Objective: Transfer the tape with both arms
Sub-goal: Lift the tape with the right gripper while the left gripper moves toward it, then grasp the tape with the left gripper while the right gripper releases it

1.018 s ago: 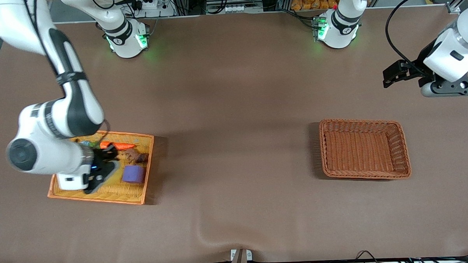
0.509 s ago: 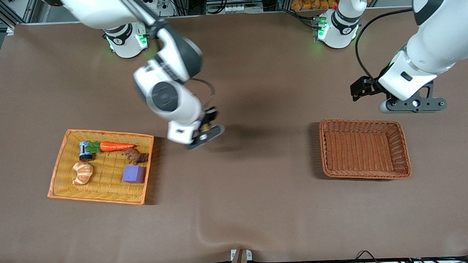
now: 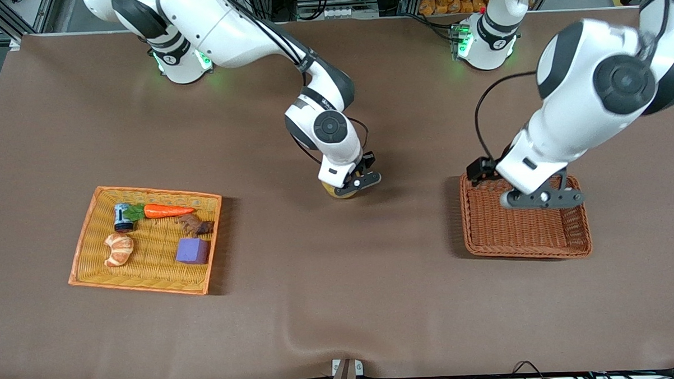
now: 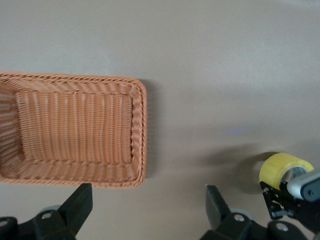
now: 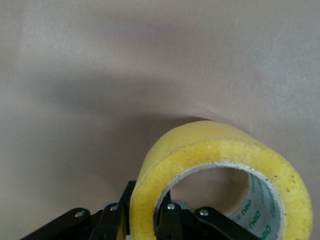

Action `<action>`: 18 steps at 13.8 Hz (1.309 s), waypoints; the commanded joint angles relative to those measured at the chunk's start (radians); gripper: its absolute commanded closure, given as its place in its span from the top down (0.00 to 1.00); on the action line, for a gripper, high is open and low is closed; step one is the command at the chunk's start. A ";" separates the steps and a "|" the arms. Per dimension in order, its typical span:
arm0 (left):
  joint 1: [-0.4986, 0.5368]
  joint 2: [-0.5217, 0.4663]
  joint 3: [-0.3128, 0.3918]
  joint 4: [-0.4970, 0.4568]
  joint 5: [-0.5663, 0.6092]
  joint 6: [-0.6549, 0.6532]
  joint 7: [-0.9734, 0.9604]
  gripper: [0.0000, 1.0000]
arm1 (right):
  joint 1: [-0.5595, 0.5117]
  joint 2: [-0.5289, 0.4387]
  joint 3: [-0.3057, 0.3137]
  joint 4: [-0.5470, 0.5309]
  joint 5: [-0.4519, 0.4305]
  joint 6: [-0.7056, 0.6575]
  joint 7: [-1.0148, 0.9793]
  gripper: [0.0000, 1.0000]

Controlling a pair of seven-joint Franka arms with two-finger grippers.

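Observation:
The tape (image 3: pixel 339 191), a yellowish roll with a grey core, is held roughly flat low over the middle of the table. My right gripper (image 3: pixel 354 181) is shut on its wall, one finger inside the ring and one outside, as the right wrist view shows on the tape (image 5: pixel 215 150) and gripper (image 5: pixel 145 212). I cannot tell whether the roll touches the cloth. My left gripper (image 3: pixel 539 198) hangs open and empty over the brown wicker basket (image 3: pixel 574 247). In the left wrist view my left gripper (image 4: pixel 148 202) is wide open, with the tape (image 4: pixel 281 169) and the right gripper (image 4: pixel 295 197) farther off.
The empty brown basket's rim (image 4: pixel 141 135) lies toward the left arm's end. An orange tray (image 3: pixel 88 275) toward the right arm's end holds a carrot (image 3: pixel 167 210), a croissant (image 3: pixel 119 249), a purple cube (image 3: pixel 192 251), a brown piece (image 3: pixel 195 224) and a small can (image 3: pixel 123 218).
The right arm lifted the tape out of the orange tray and carried it to the table's middle. The left arm swung in from the table's end to over the brown basket.

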State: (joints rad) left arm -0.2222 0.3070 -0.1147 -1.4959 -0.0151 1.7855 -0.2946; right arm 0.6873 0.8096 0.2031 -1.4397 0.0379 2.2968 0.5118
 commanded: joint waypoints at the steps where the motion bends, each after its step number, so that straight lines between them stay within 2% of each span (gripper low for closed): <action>1: -0.045 0.070 0.001 0.013 -0.009 0.040 -0.014 1.00 | 0.003 -0.006 -0.021 0.047 -0.006 -0.036 0.033 0.65; 2: -0.045 0.090 0.000 0.013 -0.009 0.041 -0.012 1.00 | -0.011 -0.015 -0.019 0.047 0.005 -0.042 0.033 0.91; 3: -0.045 0.112 0.000 0.013 -0.008 0.049 -0.011 1.00 | -0.025 -0.026 -0.019 0.045 0.007 -0.049 0.028 1.00; 5: -0.046 0.129 0.000 0.013 -0.008 0.069 -0.009 1.00 | -0.063 -0.062 -0.016 0.038 0.005 -0.139 0.019 1.00; 7: -0.046 0.142 0.000 0.019 -0.008 0.072 -0.006 1.00 | -0.124 -0.159 -0.019 0.025 0.002 -0.284 -0.015 1.00; 8: -0.051 0.146 0.000 0.017 -0.008 0.072 -0.011 1.00 | -0.155 -0.218 -0.020 -0.008 -0.006 -0.313 -0.038 1.00; 11: -0.155 0.196 -0.002 0.019 -0.023 0.075 -0.085 1.00 | -0.291 -0.387 -0.019 -0.108 -0.006 -0.321 -0.052 1.00; 12: -0.195 0.210 -0.002 0.019 -0.026 0.104 -0.137 1.00 | -0.345 -0.415 -0.019 -0.119 -0.006 -0.333 -0.052 1.00; 13: -0.210 0.230 -0.003 -0.004 -0.057 0.189 -0.165 1.00 | -0.397 -0.447 -0.019 -0.142 -0.006 -0.338 -0.052 1.00; 15: -0.268 0.222 -0.013 -0.114 -0.071 0.300 -0.220 1.00 | -0.481 -0.538 -0.019 -0.203 -0.006 -0.349 -0.061 1.00; 18: -0.343 0.248 -0.013 -0.127 -0.066 0.351 -0.294 1.00 | -0.615 -0.634 -0.020 -0.216 -0.006 -0.489 -0.229 1.00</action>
State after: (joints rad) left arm -0.5244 0.5613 -0.1356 -1.6030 -0.0613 2.0997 -0.5534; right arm 0.1478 0.2756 0.1637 -1.5894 0.0356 1.8622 0.3722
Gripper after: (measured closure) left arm 0.000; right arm 0.000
